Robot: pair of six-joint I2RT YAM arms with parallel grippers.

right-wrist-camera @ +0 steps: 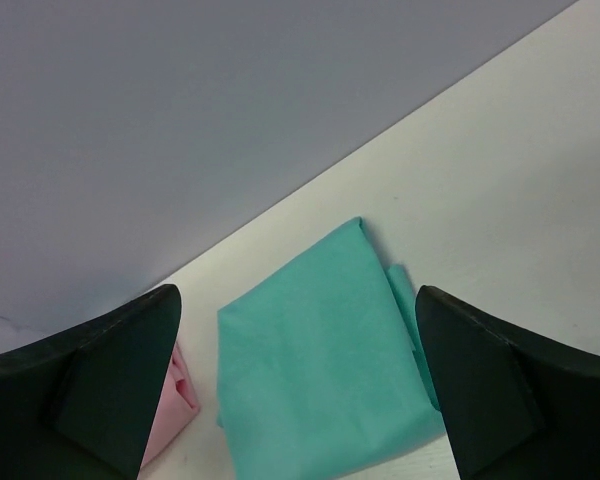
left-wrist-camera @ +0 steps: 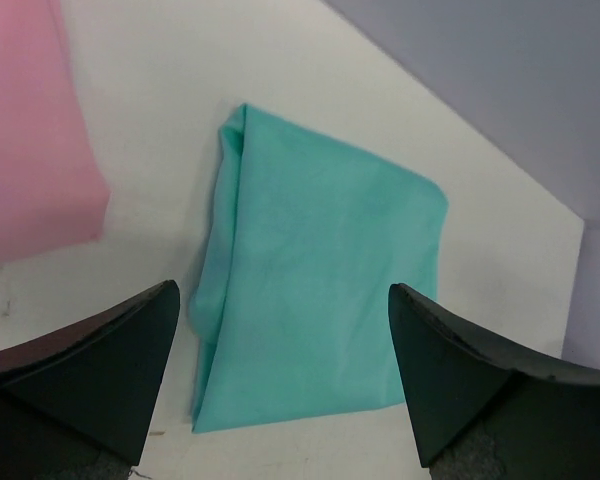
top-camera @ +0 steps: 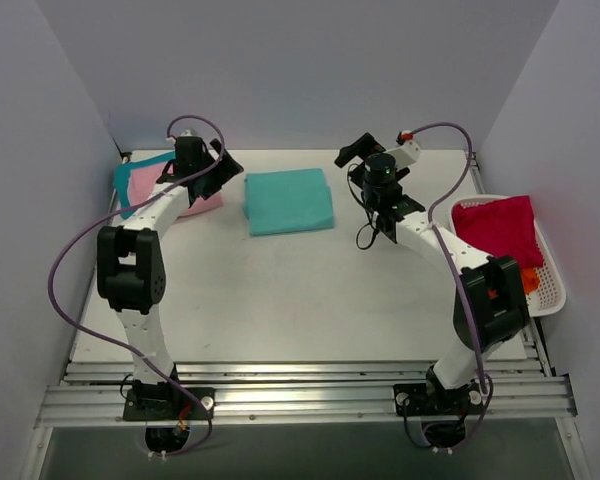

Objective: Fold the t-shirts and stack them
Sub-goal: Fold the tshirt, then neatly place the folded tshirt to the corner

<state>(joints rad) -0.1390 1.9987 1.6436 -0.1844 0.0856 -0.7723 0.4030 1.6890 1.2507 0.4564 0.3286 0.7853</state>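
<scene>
A folded mint green t-shirt [top-camera: 288, 200] lies flat at the back middle of the table. It also shows in the left wrist view [left-wrist-camera: 320, 290] and the right wrist view [right-wrist-camera: 320, 370]. A folded pale pink t-shirt [top-camera: 198, 203] lies at the back left, on top of a teal blue t-shirt [top-camera: 130, 180]. The pink one also shows in both wrist views [left-wrist-camera: 30, 150] [right-wrist-camera: 175, 405]. My left gripper [top-camera: 223, 163] is open and empty, just left of the mint shirt. My right gripper [top-camera: 351, 154] is open and empty, to its right. A crimson t-shirt [top-camera: 500, 228] lies over an orange one [top-camera: 532, 281].
A white plastic basket [top-camera: 554, 283] at the right edge of the table holds the crimson and orange shirts. Grey walls close in the table at the back and both sides. Purple cables loop off both arms.
</scene>
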